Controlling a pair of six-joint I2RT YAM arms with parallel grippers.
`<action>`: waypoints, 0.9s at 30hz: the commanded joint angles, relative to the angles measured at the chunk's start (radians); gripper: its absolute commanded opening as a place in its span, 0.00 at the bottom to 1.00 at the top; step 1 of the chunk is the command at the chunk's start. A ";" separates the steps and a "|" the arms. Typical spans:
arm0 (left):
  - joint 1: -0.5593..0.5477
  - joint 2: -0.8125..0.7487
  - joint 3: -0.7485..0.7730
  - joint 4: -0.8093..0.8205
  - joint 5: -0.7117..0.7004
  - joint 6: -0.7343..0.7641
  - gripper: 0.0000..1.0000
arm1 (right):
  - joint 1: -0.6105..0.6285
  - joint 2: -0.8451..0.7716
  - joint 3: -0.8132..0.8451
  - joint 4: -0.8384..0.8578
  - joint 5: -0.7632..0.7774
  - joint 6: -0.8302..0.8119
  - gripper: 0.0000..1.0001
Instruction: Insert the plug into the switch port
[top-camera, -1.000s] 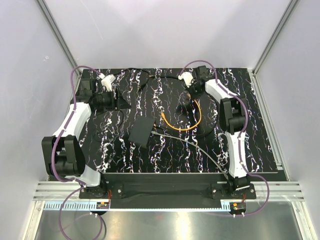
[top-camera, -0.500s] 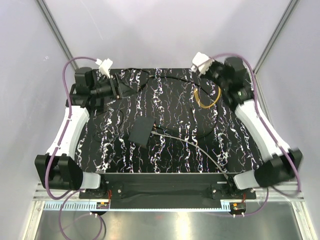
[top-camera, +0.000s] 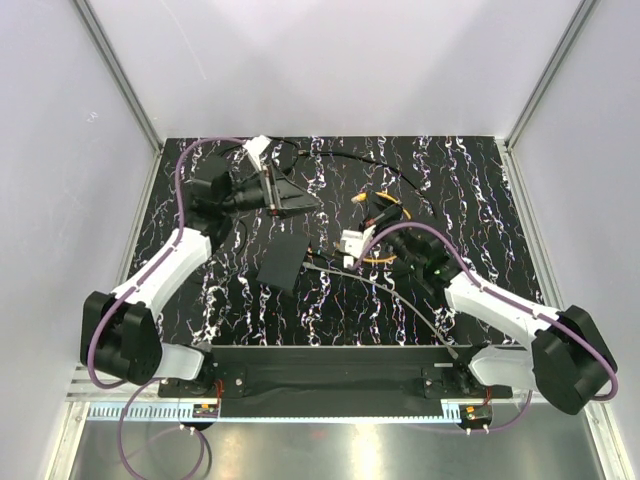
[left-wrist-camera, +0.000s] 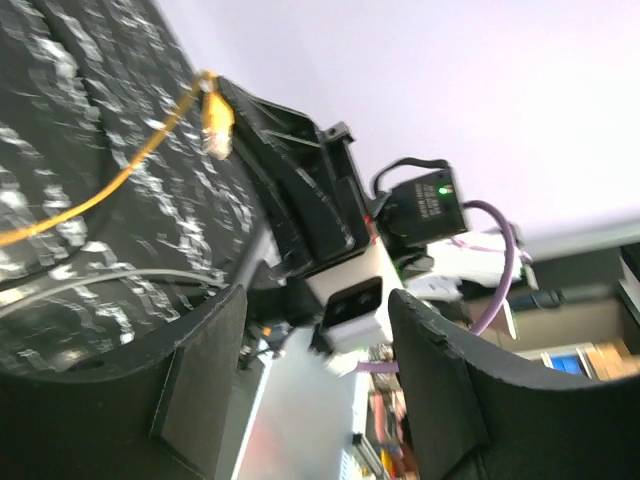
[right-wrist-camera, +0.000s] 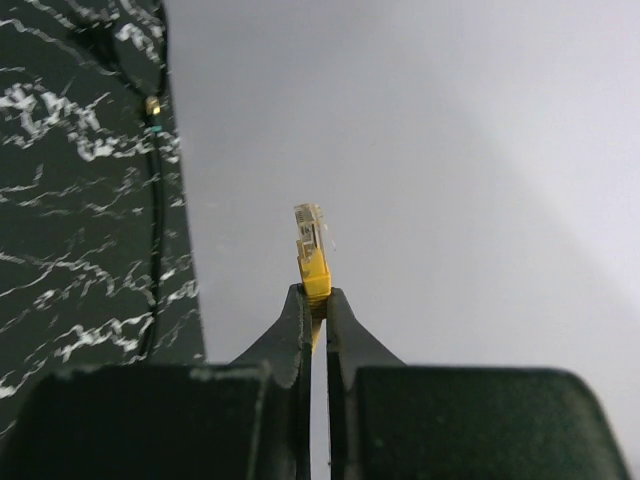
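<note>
Right gripper (right-wrist-camera: 312, 300) pinched tight on the yellow plug (right-wrist-camera: 313, 268), clear tip poking past the fingertips toward the pale wall. Left gripper (top-camera: 305, 201) jaws spread wide, nothing between them (the right gripper fills its wrist view). Flat black box (top-camera: 281, 264) lies on the marbled table (top-camera: 490, 190), left of the plug and apart from it. The switch port on its edge is too small to make out.

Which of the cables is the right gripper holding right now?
The yellow cable: its clear plug sticks out past the shut right gripper. The grey cable and the black cable lie loose, ungripped.
</note>
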 joint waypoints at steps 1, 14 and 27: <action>-0.047 0.007 -0.017 0.178 0.026 -0.091 0.64 | 0.037 -0.061 -0.026 0.288 0.029 -0.101 0.00; -0.159 0.085 0.000 0.218 -0.005 -0.103 0.59 | 0.116 -0.150 -0.136 0.325 -0.014 -0.212 0.00; -0.199 0.154 0.038 0.321 -0.006 -0.169 0.54 | 0.218 -0.185 -0.152 0.282 0.022 -0.230 0.00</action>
